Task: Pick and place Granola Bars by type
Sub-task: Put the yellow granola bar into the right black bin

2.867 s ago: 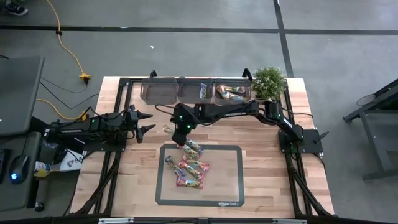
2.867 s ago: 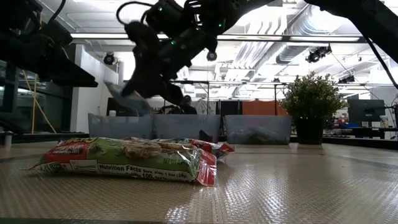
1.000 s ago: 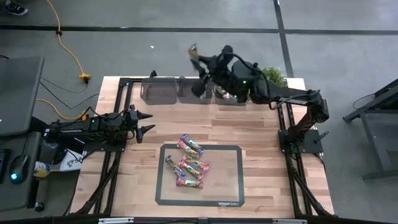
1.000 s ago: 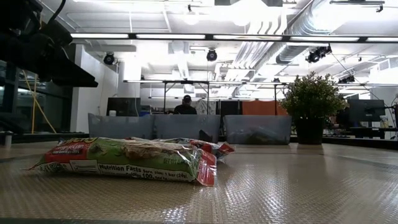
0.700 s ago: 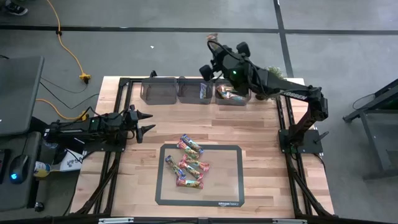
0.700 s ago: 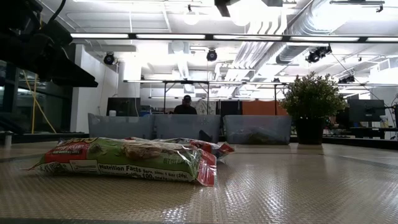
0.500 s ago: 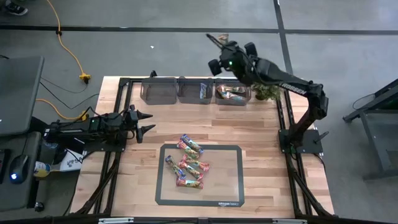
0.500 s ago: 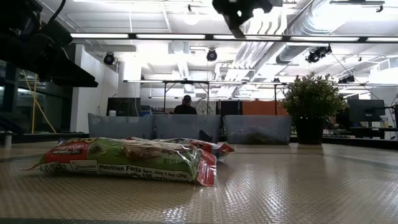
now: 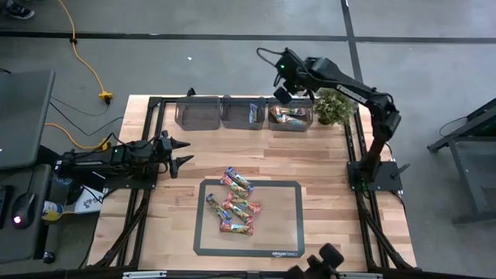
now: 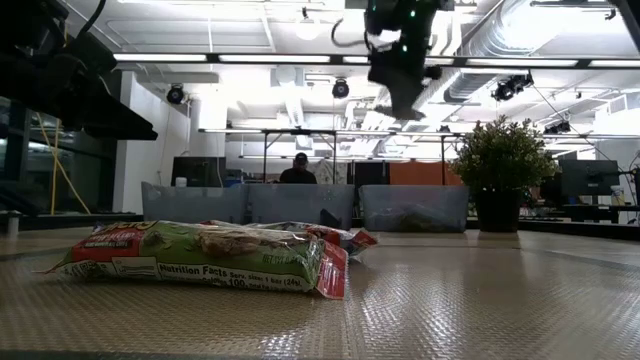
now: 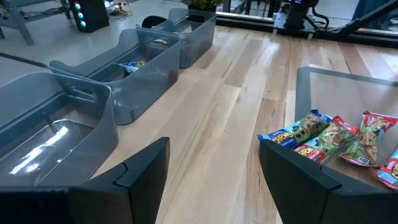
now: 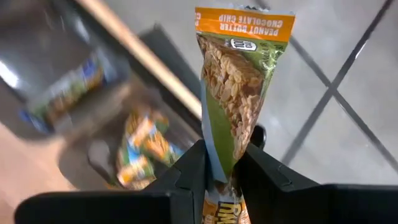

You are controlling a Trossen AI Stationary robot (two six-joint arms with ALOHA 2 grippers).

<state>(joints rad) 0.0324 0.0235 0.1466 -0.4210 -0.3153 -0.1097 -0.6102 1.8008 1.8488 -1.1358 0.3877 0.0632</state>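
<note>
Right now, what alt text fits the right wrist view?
The right gripper pinches a green and orange granola bar, its free end sticking out past the fingers. Blurred beyond it, a grey bin holds similar bars, with grey floor alongside.

Three grey bins (image 9: pixel 244 114), one potted plant (image 9: pixel 335 104) (bars overlap, uncountable).

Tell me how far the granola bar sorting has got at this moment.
Partly done. Several green-tan bars already lie in the right-hand bin, and a blue bar sits in the middle bin; the left bin looks empty. In hand: the right gripper, raised above the bins, is shut on a green bar. Left: about five bars on the mat. The left gripper waits open at the table's left.
</note>
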